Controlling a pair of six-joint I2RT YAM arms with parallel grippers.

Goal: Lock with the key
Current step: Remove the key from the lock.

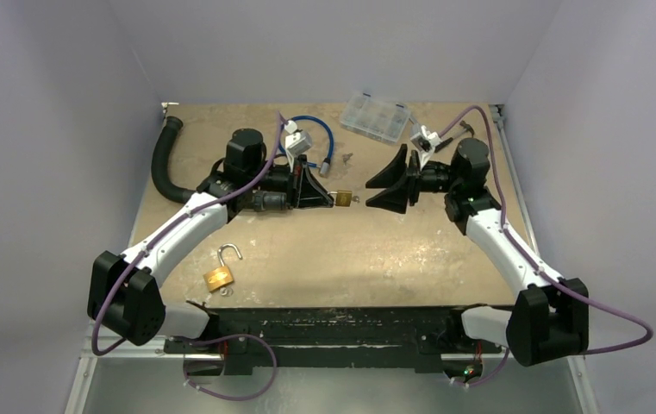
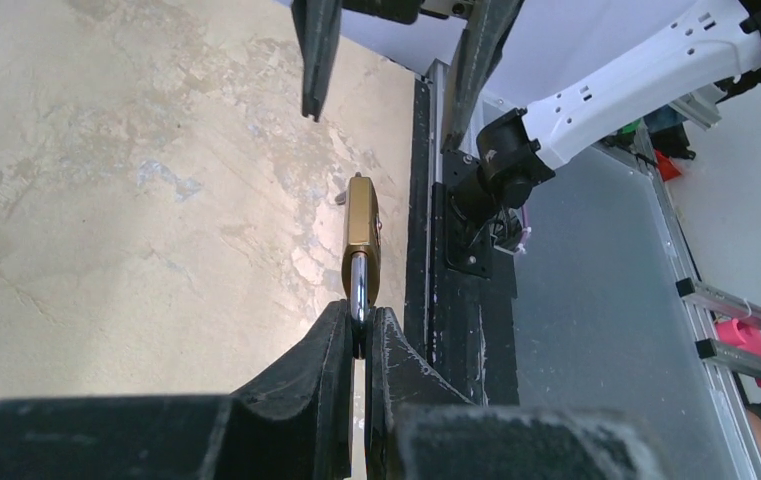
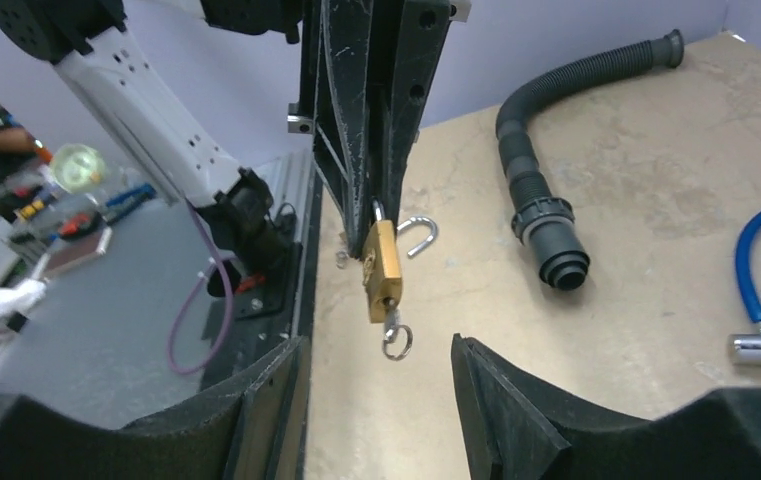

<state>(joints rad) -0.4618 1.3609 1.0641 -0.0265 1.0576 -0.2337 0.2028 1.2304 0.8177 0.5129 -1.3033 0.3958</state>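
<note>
My left gripper (image 1: pixel 322 195) is shut on the steel shackle (image 2: pixel 358 285) of a brass padlock (image 1: pixel 342 198) and holds it above the table, body pointing toward the right arm. It also shows in the left wrist view (image 2: pixel 361 225) and the right wrist view (image 3: pixel 381 268). A small key with a ring (image 3: pixel 396 335) sticks out of the padlock's bottom end. My right gripper (image 1: pixel 386 179) is open and empty, its fingers spread on either side of the key end in the right wrist view (image 3: pixel 378 350), a short gap away.
A second brass padlock (image 1: pixel 219 276) with an open shackle lies at the front left of the table. A black ribbed hose (image 1: pixel 165 164) lies at the left, and a blue cable (image 1: pixel 320 129) and a clear compartment box (image 1: pixel 376 116) at the back.
</note>
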